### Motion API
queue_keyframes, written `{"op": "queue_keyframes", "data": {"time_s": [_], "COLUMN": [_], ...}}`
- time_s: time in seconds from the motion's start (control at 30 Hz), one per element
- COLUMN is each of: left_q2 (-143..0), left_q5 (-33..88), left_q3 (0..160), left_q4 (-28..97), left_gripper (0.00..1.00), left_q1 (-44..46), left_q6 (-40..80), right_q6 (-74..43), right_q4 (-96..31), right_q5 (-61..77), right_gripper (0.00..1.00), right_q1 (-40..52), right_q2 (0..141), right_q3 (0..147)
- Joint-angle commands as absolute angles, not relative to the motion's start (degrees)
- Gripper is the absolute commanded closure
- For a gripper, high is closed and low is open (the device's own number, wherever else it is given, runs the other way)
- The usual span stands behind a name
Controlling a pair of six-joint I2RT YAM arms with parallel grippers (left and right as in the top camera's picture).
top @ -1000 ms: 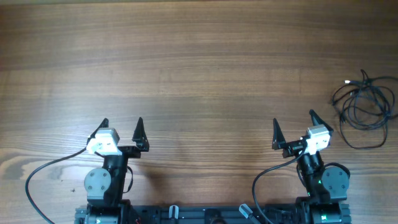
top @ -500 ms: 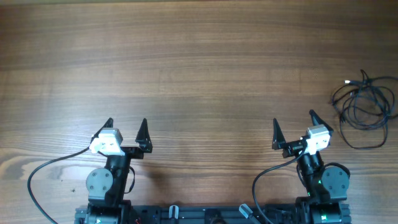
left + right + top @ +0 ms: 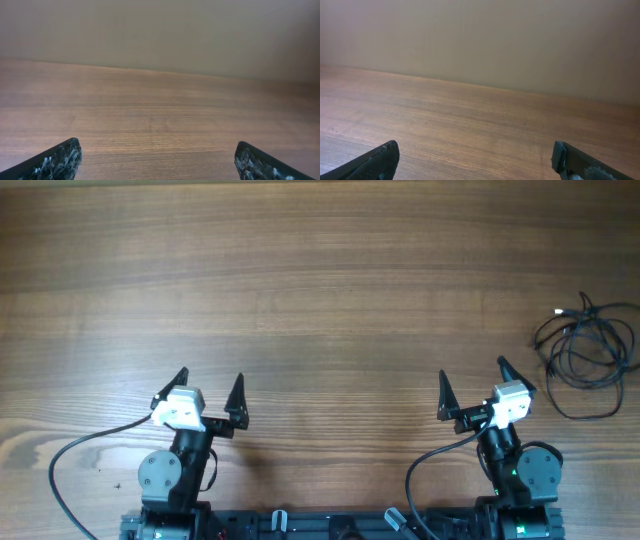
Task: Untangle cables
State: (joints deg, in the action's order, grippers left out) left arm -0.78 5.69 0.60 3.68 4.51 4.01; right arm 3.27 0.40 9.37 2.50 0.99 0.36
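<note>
The cables (image 3: pixel 586 350) are thin black cords in a loose tangle of loops at the table's far right edge, with a small silvery plug tip at the upper left of the bundle. My left gripper (image 3: pixel 209 385) is open and empty at the front left, far from them; its view (image 3: pixel 157 160) shows only bare wood and a wall. My right gripper (image 3: pixel 472 382) is open and empty at the front right, to the left of and nearer the front than the cables. Its view (image 3: pixel 475 160) shows only wood and a wall; the cables are out of both wrist views.
The wooden table (image 3: pixel 320 290) fills the overhead view. Thicker black wires (image 3: pixel 60 470) run from each arm base at the front edge. A plain wall (image 3: pixel 480 40) stands beyond the table's far edge.
My left gripper has shifted slightly to the right. The right arm and the cables have not moved.
</note>
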Motion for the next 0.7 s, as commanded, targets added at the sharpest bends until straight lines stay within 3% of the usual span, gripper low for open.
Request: {"op": "queue_keyframes", "data": {"time_s": [0.0,0.67], "left_q2": [-0.16,-0.16], "left_q5": [8.58,14.79], "left_q3": [0.32,0.32], "left_q4": [3.88,3.27], "left_gripper": [0.0,0.0], "left_q1": [4.6,3.09], "left_q6": [1.65,1.69], "right_q6": [2.87,2.85], "right_q4": [0.58,0.58], "right_q5": [8.84,8.82], "right_gripper": [0.0,0.0], "right_q1": [2.28,2.28], "right_q2": [0.27,0.27], "right_q3": [0.3,0.3]}}
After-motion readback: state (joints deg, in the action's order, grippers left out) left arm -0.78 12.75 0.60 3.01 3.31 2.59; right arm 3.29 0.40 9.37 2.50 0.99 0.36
